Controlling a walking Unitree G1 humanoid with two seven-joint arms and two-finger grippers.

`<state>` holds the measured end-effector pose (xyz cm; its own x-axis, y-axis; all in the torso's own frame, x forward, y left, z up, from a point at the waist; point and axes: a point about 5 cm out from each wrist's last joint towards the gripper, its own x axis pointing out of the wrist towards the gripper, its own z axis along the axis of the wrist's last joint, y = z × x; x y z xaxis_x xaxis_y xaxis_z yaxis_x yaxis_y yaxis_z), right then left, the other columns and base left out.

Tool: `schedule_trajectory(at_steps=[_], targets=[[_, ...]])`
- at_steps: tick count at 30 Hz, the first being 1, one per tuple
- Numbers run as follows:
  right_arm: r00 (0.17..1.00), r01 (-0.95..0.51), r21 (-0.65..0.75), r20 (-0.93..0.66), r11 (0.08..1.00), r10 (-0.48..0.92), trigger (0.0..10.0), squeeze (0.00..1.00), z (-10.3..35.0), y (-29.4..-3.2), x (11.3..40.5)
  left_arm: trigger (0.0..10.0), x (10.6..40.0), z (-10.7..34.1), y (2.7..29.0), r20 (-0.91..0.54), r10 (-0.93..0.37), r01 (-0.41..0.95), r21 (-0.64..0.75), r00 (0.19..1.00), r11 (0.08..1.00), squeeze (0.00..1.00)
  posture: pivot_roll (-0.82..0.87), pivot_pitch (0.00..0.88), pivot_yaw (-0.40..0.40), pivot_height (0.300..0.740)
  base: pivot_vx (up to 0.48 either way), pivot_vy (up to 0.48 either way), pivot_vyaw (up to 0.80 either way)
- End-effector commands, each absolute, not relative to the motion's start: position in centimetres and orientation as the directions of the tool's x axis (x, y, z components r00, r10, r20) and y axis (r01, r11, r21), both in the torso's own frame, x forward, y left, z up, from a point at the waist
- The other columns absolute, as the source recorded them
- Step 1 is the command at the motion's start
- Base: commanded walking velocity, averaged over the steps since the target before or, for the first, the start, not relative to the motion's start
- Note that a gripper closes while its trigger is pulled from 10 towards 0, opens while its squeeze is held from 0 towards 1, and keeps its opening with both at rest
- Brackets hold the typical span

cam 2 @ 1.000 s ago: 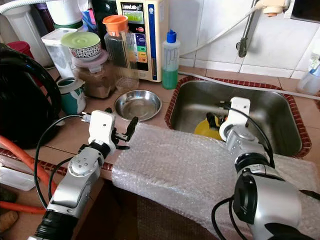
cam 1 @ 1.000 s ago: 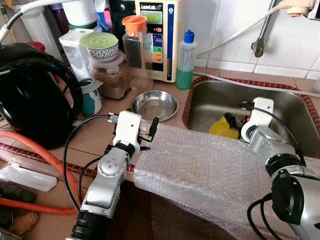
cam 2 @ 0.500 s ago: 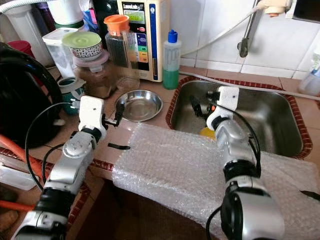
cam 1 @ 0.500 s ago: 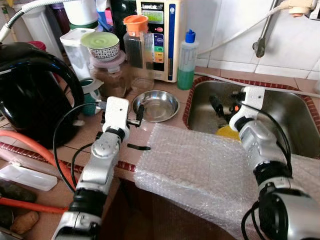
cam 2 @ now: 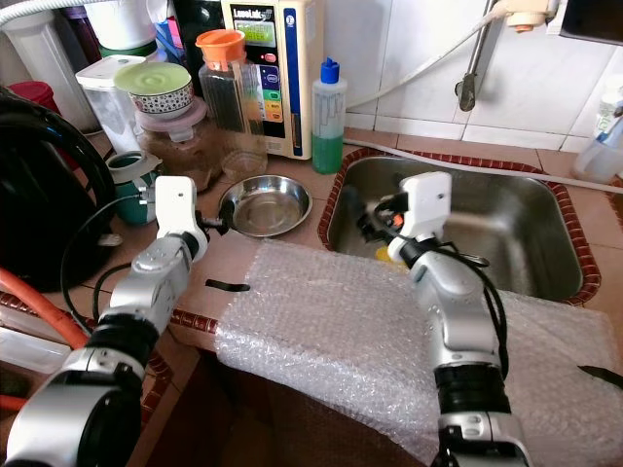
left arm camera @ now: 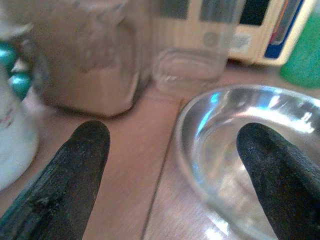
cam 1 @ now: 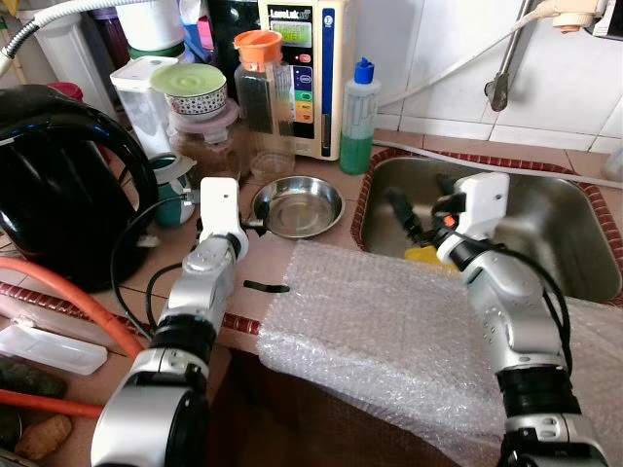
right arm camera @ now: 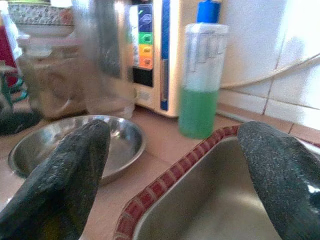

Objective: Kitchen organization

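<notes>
A shallow steel bowl (cam 1: 298,204) sits on the tiled counter left of the sink (cam 1: 555,224). My left gripper (cam 1: 255,225) is low at the bowl's left rim, open. In the left wrist view its fingers (left arm camera: 75,170) straddle the bowl's edge (left arm camera: 240,150) without touching it. My right gripper (cam 1: 417,209) hangs open over the sink's left end, pointing toward the bowl (right arm camera: 120,145) and the green soap bottle (right arm camera: 200,85). A yellow object (cam 1: 421,255) lies in the sink below it, partly hidden. A sheet of bubble wrap (cam 1: 389,331) drapes over the counter's front edge.
A black kettle (cam 1: 58,185) stands at the left, with an orange hose (cam 1: 78,302) in front of it. Behind the bowl are a brown jar (cam 1: 209,146), an orange-lidded pitcher (cam 1: 261,97) and a water unit (cam 1: 297,78). A small black strip (cam 1: 266,286) lies on the counter.
My left gripper has moved from the bubble wrap's corner out to the bowl's rim. My right gripper has risen out of the sink and swung left toward its left end.
</notes>
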<state>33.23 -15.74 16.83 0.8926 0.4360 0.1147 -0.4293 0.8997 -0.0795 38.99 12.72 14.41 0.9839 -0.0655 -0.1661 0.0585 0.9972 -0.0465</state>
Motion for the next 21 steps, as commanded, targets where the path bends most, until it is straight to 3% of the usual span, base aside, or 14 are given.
schedule_trajectory(at_steps=[1, 4, 5, 6, 7, 21], targets=[[0.859, -0.487, -0.107, 0.117, 0.867, 0.498, 10.0, 0.00, 17.7, -14.8, 32.6, 10.0, 39.2, 14.0, 12.9, -0.206, -0.054, 0.050, -0.021, 0.977, 0.998, 0.00, -0.08, 0.000, 0.090, 0.740, 0.000, 0.000, 0.00], [0.802, -0.580, -0.118, 0.092, 0.806, 0.590, 10.0, 0.00, 18.0, -13.7, 31.6, 10.0, 39.2, 13.3, 13.1, -0.266, -0.033, 0.037, 0.010, 0.963, 0.999, 0.00, -0.09, 0.000, 0.094, 0.740, 0.000, 0.000, 0.00], [0.792, -0.592, -0.139, 0.083, 0.794, 0.605, 10.0, 0.00, 18.0, -13.5, 31.4, 3.9, 39.2, 13.2, 13.3, -0.274, -0.023, 0.025, 0.003, 0.962, 1.000, 0.00, -0.09, 0.000, 0.095, 0.740, 0.000, 0.000, 0.00], [0.781, -0.605, -0.164, 0.069, 0.779, 0.621, 10.0, 0.00, 18.1, -13.3, 31.2, 1.1, 39.2, 13.0, 13.5, -0.286, -0.012, 0.011, -0.004, 0.958, 1.000, 0.00, -0.09, 0.000, 0.096, 0.740, 0.000, 0.000, 0.00], [0.778, -0.608, -0.173, 0.063, 0.775, 0.625, 10.0, 0.00, 18.1, -13.3, 31.1, 0.0, 39.1, 12.7, 13.6, -0.306, -0.007, 0.008, 0.002, 0.952, 1.000, 0.00, -0.09, 0.000, 0.096, 0.740, 0.000, 0.000, 0.00], [0.771, -0.619, -0.192, 0.034, 0.761, 0.636, 10.0, 0.00, 18.3, -12.9, 31.0, 0.0, 38.9, 12.0, 14.4, -0.342, 0.025, -0.032, -0.017, 0.939, 0.999, 0.00, -0.08, 0.000, 0.090, 0.740, 0.000, 0.000, 0.00]])
